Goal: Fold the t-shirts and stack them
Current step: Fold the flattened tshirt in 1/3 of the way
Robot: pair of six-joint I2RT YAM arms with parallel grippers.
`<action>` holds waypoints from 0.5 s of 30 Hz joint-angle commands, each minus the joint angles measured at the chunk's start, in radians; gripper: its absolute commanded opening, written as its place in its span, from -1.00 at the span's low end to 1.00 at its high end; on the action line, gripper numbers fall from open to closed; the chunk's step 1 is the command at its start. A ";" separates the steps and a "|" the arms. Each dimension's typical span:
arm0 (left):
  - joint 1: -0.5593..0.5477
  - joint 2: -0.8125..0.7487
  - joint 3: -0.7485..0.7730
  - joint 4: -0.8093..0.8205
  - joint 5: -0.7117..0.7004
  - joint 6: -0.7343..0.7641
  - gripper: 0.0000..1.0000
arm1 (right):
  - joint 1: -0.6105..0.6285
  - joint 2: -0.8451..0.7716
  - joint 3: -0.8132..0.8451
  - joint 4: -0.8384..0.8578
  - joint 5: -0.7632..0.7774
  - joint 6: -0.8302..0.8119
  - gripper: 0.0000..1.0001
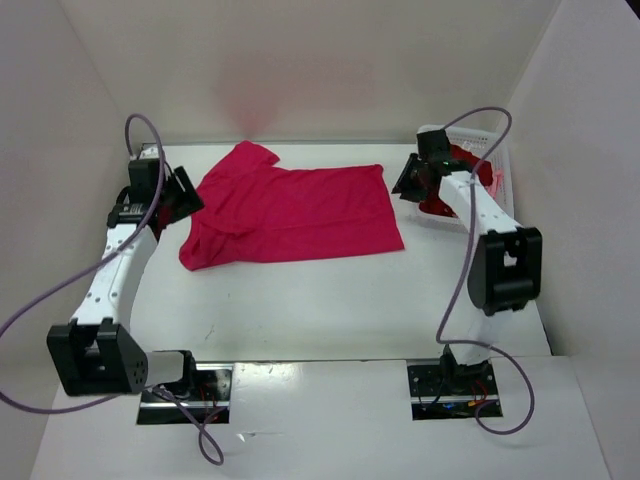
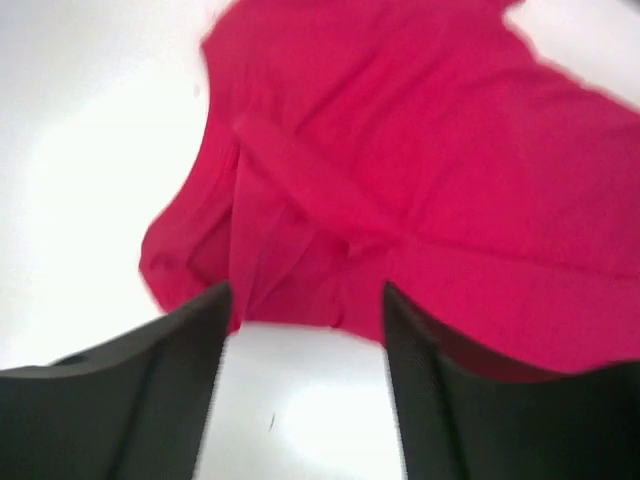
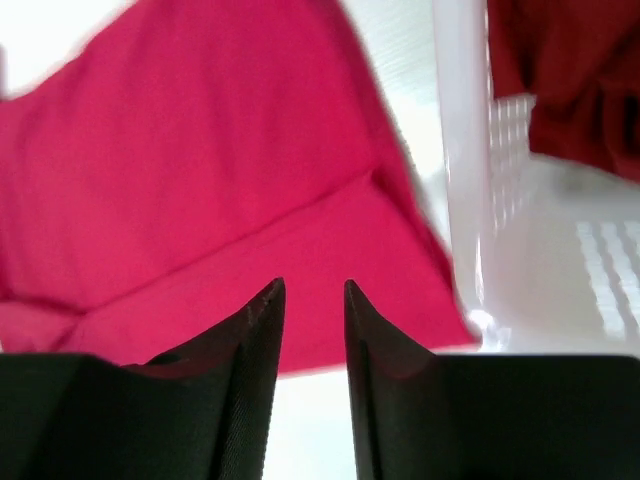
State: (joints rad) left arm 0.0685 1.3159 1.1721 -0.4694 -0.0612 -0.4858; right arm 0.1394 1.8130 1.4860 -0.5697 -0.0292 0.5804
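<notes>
A crimson-magenta t-shirt point(image 1: 295, 215) lies spread flat across the back middle of the table, one sleeve pointing to the far left. My left gripper point(image 1: 186, 196) hovers at its left edge, open; in the left wrist view the rumpled edge of the shirt shows between its fingertips. My right gripper point(image 1: 408, 180) is at the shirt's right edge. It point(image 3: 312, 290) is open with a narrow gap and holds nothing, above the shirt's point(image 3: 200, 170) near corner. A darker red t-shirt point(image 3: 560, 80) lies in the basket.
A white perforated basket point(image 1: 490, 150) stands at the back right, close behind the right arm, and its wall point(image 3: 465, 150) is right beside the shirt's corner. A bit of lighter pink cloth point(image 1: 495, 182) shows at its right side. White walls enclose the table.
</notes>
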 commanded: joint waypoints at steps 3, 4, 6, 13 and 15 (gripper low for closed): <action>0.045 -0.027 -0.187 -0.077 0.037 -0.048 0.22 | 0.016 -0.251 -0.188 0.062 -0.061 0.041 -0.91; 0.045 -0.027 -0.202 -0.045 0.023 -0.060 0.27 | 0.026 -0.297 -0.225 0.074 -0.101 0.067 -0.99; 0.045 0.021 -0.212 -0.044 0.049 -0.060 0.39 | 0.060 -0.345 -0.344 0.114 -0.138 0.088 -0.99; 0.045 0.124 -0.232 0.014 0.040 -0.079 0.32 | 0.080 -0.366 -0.448 0.159 -0.172 0.108 -0.82; 0.045 0.150 -0.232 0.014 0.018 -0.088 0.20 | 0.080 -0.366 -0.460 0.159 -0.172 0.108 -0.82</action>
State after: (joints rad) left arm 0.1123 1.4342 0.9478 -0.5056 -0.0303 -0.5354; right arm 0.2184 1.4677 1.0313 -0.4782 -0.1795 0.6731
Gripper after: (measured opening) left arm 0.645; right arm 0.088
